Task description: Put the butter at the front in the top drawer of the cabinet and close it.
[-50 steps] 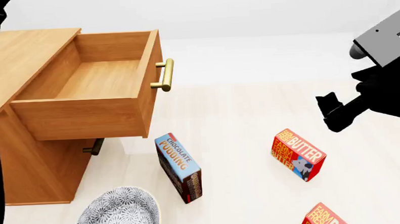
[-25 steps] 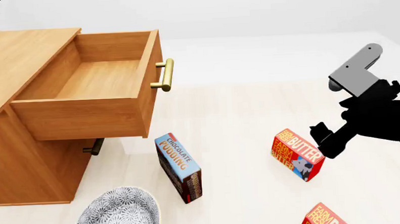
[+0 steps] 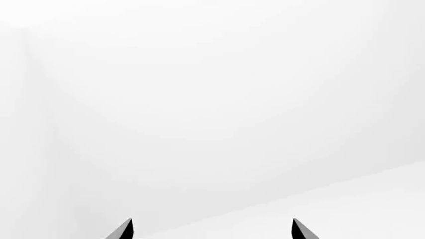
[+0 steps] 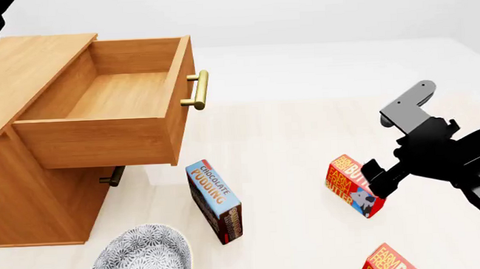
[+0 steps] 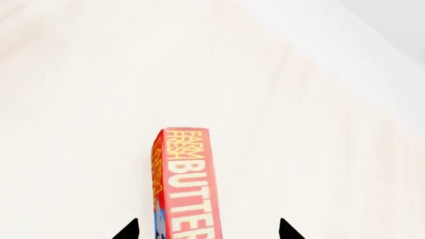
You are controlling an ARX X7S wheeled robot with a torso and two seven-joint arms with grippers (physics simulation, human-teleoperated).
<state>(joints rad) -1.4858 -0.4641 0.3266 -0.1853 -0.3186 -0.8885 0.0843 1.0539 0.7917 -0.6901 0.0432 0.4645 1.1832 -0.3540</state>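
A bare simulated test scene, dressed loosely as a kitchen or pantry corner. A pale wood-grain table (image 4: 289, 138) meets blank white walls with no windows or fittings (the flat, shadowless render gives it away). Household goods supply the domestic note: a wooden cabinet (image 4: 31, 180), butter cartons (image 4: 351, 181), a pudding box (image 4: 214, 199), a patterned bowl (image 4: 140, 257).

"FARM FRESH BUTTER" marks the butter (image 4: 356, 185); "CHOCOLATE PUDDING" tops the blue box (image 4: 214, 199).

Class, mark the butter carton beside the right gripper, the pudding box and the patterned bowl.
butter carton (image 4: 349, 177): head view, lettered top face.
pudding box (image 4: 214, 190): head view, blue top face.
bowl (image 4: 144, 260): head view, patterned inside.
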